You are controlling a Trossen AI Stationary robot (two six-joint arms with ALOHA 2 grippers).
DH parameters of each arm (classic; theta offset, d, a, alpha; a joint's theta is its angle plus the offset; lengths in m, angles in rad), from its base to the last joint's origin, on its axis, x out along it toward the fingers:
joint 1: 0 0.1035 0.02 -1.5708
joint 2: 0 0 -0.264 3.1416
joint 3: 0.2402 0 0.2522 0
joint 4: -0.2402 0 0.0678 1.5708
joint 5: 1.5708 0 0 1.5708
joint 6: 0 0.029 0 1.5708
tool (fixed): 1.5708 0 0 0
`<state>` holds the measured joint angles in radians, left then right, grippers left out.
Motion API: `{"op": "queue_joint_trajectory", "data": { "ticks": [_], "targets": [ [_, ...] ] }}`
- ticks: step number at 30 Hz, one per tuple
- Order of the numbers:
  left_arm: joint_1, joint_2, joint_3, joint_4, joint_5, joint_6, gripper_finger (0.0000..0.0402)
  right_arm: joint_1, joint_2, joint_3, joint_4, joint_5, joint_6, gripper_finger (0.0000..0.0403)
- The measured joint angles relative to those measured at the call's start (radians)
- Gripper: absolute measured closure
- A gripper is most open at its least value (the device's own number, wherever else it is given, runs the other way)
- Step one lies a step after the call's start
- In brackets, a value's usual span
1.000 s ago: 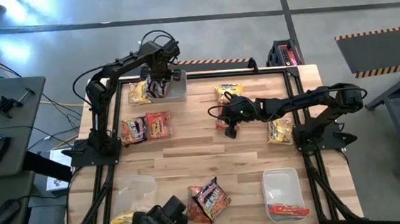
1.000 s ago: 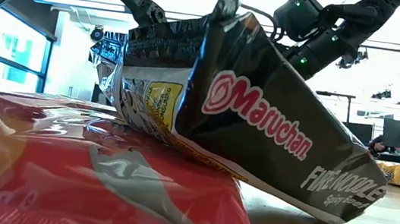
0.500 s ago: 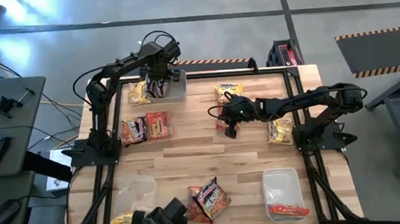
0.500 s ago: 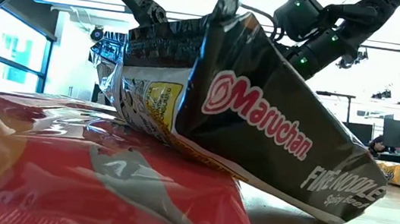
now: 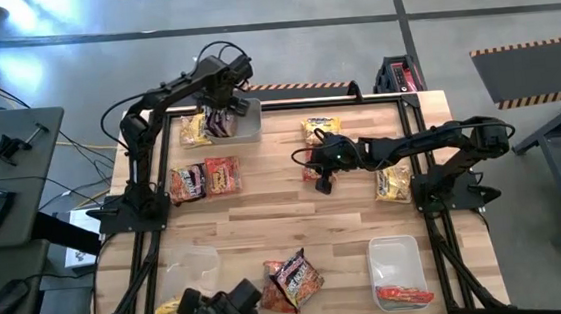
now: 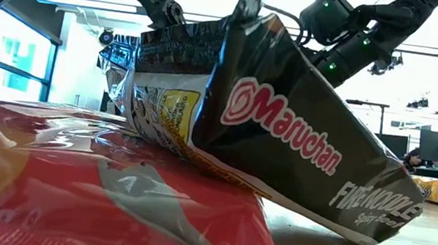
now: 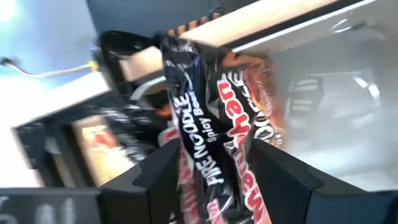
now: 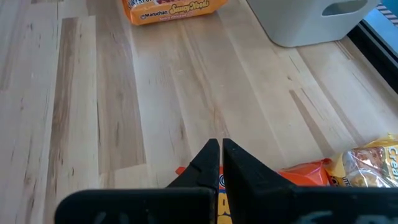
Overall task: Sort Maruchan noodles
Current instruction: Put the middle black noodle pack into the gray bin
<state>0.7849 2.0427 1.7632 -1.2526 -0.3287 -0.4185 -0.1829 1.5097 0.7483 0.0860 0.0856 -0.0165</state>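
Two black jointed arms with black cables and green indicator lights.

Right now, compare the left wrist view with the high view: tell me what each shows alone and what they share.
Only the left wrist view shows readable Fire Noodle lettering on the black packet hanging between the left gripper's open fingers. Only the high view shows the whole table, the right gripper shut over an orange packet, and the clear bin at the near edge. Both show the grey bin under the left gripper.

Overhead downward, table-level close, two wrist views
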Motion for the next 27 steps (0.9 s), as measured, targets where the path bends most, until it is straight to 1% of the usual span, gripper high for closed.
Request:
{"op": "queue_joint_trajectory", "data": {
  "ticks": [4, 7, 9, 12, 14, 19, 24, 27],
  "targets": [
    [-0.010, 0.000, 0.069, -0.074, -0.066, 0.077, 0.0213, 0.000, 0.000, 0.000, 0.000, -0.005, -0.002, 0.0403],
    [-0.029, -0.002, 0.127, -0.080, -0.091, 0.172, 0.0213, 0.000, 0.000, 0.000, 0.000, -0.016, -0.002, 0.0403],
    [-0.046, -0.002, 0.149, -0.057, -0.044, 0.272, 0.0215, 0.000, 0.000, 0.000, 0.000, -0.016, -0.002, 0.0403],
    [-0.075, -0.002, 0.149, -0.010, 0.097, 0.432, 0.0230, 0.000, 0.000, 0.000, 0.000, -0.017, -0.002, 0.0403],
    [-0.095, -0.001, 0.128, 0.018, 0.137, 0.535, 0.0246, 0.000, 0.000, 0.000, 0.000, -0.017, -0.002, 0.0403],
    [-0.125, 0.029, 0.060, 0.096, 0.133, 0.718, 0.0305, 0.000, 0.000, 0.000, 0.000, -0.018, -0.002, 0.0403],
    [-0.122, 0.074, 0.043, 0.103, 0.103, 0.798, 0.0369, 0.000, 0.000, 0.000, 0.000, -0.018, -0.002, 0.0403],
    [-0.115, 0.106, 0.042, 0.100, 0.105, 0.820, 0.0396, 0.000, 0.000, 0.000, 0.000, -0.018, -0.002, 0.0403]
  ]
}}
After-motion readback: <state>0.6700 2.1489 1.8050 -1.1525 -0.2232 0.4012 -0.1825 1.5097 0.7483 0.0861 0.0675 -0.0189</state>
